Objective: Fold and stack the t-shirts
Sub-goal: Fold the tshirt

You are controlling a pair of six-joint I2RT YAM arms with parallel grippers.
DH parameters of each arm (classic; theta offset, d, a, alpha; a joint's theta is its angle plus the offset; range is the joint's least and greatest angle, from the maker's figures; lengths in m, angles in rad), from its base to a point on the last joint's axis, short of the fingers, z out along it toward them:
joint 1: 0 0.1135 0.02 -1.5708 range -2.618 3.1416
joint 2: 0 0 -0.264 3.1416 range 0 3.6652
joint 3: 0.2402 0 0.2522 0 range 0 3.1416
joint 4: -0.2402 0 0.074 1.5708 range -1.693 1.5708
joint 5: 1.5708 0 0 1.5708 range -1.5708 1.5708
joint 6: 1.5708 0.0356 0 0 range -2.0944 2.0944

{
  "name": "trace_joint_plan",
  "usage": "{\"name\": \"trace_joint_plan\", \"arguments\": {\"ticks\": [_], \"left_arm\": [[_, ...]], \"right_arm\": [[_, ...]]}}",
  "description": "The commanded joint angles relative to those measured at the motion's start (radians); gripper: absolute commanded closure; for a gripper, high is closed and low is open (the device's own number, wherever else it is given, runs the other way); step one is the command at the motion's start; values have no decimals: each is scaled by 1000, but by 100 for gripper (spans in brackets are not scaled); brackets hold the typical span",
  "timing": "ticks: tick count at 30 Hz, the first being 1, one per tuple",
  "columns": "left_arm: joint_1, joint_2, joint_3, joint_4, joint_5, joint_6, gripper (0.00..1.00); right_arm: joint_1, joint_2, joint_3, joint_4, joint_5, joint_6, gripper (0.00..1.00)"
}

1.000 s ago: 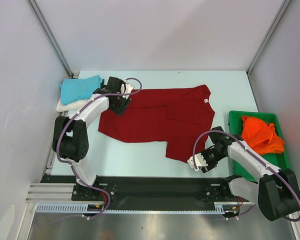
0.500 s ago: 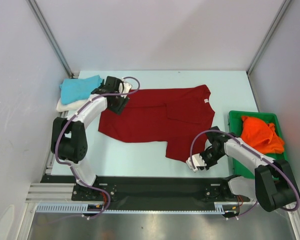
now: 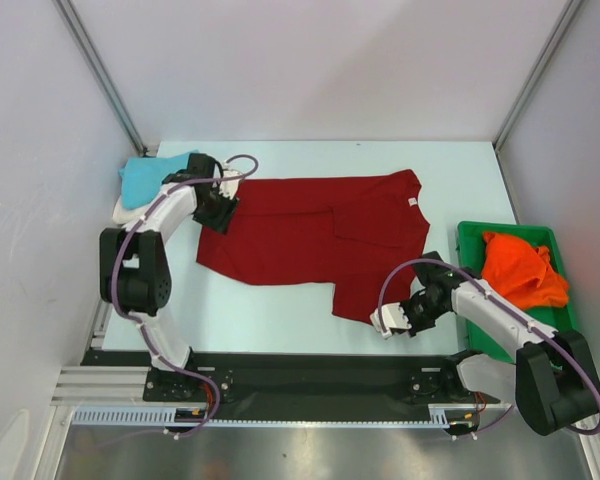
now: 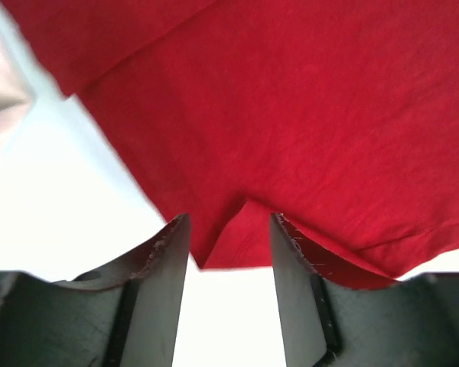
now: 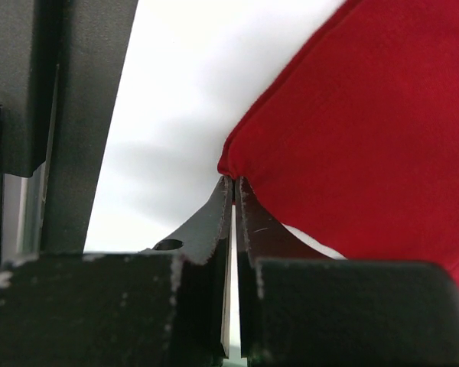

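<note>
Two opposite corners of the dark red t-shirt (image 3: 310, 235) are being worked as it lies spread on the pale counter (image 3: 280, 310), with a flap doubled over its body. The left fingers (image 4: 168, 260) stand apart, straddling a small peak of the shirt's edge that lies between them; nothing is gripped there yet. The right fingers (image 5: 214, 222) are pressed together, and the very tip of the shirt's near corner appears pinched between them, with the rest of the cloth spreading away beyond. Just beside the left fingers, a turquoise t-shirt (image 3: 155, 178) sits on a cream white t-shirt (image 3: 130, 208). Off to the outer side of the right fingers, a bright orange t-shirt (image 3: 520, 268) lies crumpled in a green tray (image 3: 465, 250).

The red shirt looks thin, light and limp. It will likely sag from any held point, keep no shape of its own and drag across the smooth counter rather than lift cleanly. Corners and stitched edges seem the best places to hold it, since the cloth is thicker there. A bite on only the tip could slip, so a deeper pinch looks safer. Where the flap lies doubled, the fingers could catch just one layer.
</note>
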Motion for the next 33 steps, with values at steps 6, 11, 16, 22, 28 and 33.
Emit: {"name": "trace_joint_plan", "arguments": {"ticks": [6,11,16,22,28,33], "left_arm": [[11,118,80,-72,149,20,51],[11,139,72,-57,100,11,52],[12,159,68,-46,77,9,52],[18,159,43,-34,44,17,53],[28,164,40,-41,32,28,54],[28,171,29,-44,32,31,56]], "right_arm": [[12,-9,14,32,24,94,99],[14,5,20,33,23,101,99],[14,17,22,40,18,104,99],[14,34,23,52,18,109,99],[14,43,20,66,12,126,99],[14,42,14,64,15,124,99]]}}
